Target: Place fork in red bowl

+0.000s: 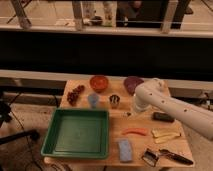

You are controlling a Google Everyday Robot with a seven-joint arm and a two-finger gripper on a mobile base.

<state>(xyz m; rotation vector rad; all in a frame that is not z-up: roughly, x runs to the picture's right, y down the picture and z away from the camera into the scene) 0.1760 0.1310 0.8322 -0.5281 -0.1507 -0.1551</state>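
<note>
Presently catalogued, wooden counter (90,150):

- Claw (134,112): at the end of the white arm, low over the middle of the counter, just right of the green tray. Whether it stands open or closed, and whether it holds anything, cannot be told; the arm's bulk hides it.
- Fork, slim silvery-pale utensil (120,114): close by the claw, toward the tray's upper right corner, just below the small metal cup (115,100).
- Red bowl, small round, orange-red with darker inside (99,82): back row, well apart from the fork, left of the purple bowl (132,84).
- Green plastic tray (78,132): front left.
- Orange sausage-shaped piece (134,132): front of the claw.

Risks, as judged: a thin flat fork may slip or pivot in the grip; the cup stands on the path to the red bowl and could be knocked; the purple bowl sits near enough to be mistaken for the target.
</note>
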